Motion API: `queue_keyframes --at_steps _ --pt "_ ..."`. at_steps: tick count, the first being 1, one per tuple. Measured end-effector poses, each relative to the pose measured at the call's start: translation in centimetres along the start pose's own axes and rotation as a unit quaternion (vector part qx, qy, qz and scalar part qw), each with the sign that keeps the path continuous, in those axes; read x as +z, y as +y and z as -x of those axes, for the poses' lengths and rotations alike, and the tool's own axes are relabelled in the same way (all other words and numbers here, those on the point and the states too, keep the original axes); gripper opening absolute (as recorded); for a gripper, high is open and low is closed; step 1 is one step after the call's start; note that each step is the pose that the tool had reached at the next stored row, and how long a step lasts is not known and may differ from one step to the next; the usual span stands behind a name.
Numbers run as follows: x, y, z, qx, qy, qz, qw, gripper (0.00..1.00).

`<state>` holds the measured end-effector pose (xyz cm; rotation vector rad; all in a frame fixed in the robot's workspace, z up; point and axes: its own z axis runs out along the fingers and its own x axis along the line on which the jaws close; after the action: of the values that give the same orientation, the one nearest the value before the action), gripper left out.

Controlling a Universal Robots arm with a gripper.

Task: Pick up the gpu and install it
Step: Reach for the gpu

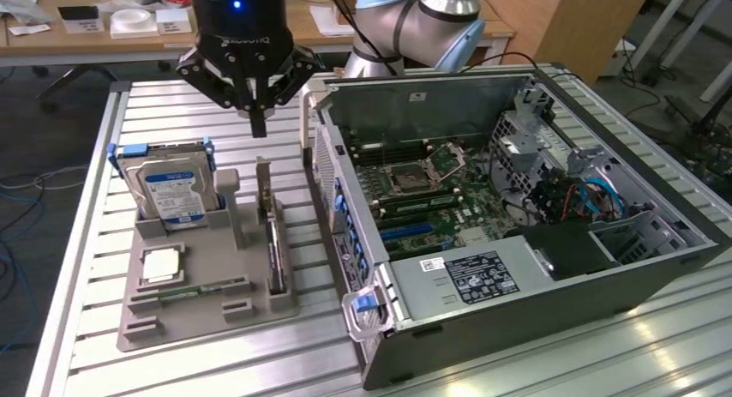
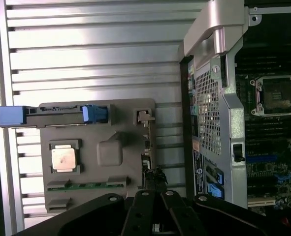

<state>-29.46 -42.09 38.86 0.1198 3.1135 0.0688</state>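
Closest to the lens in the exterior view is the open dark-grey tower computer case (image 1: 537,268). It lies on its side on the slatted metal surface (image 1: 160,114), with its green motherboard (image 1: 435,191) exposed. At nine o'clock from the case sits a grey plastic holder tray (image 1: 183,315). The gpu (image 1: 274,243), a thin dark card, stands on edge in the tray's slot nearest the case. A silver hard drive with a blue-white label (image 1: 171,191) stands at ten o'clock from the card. The black claw (image 1: 257,127) hangs above the card's far end, at twelve o'clock from it, with its fingers pressed together and gripping nothing.

From the wrist view, the claw (image 2: 155,187) hovers over the gpu's (image 2: 148,164) thin edge, on the side of the tray (image 2: 120,128) that faces the case (image 2: 219,123). A square silvery processor chip (image 2: 63,158) and a narrow green RAM stick (image 2: 83,185) lie in the tray.
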Motion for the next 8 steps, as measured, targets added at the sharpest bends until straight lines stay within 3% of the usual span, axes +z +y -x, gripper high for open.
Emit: queue_keyframes --at_steps 8 --pt "-0.02 -0.49 0.03 0.0 0.0 0.0 1.0 0.11"
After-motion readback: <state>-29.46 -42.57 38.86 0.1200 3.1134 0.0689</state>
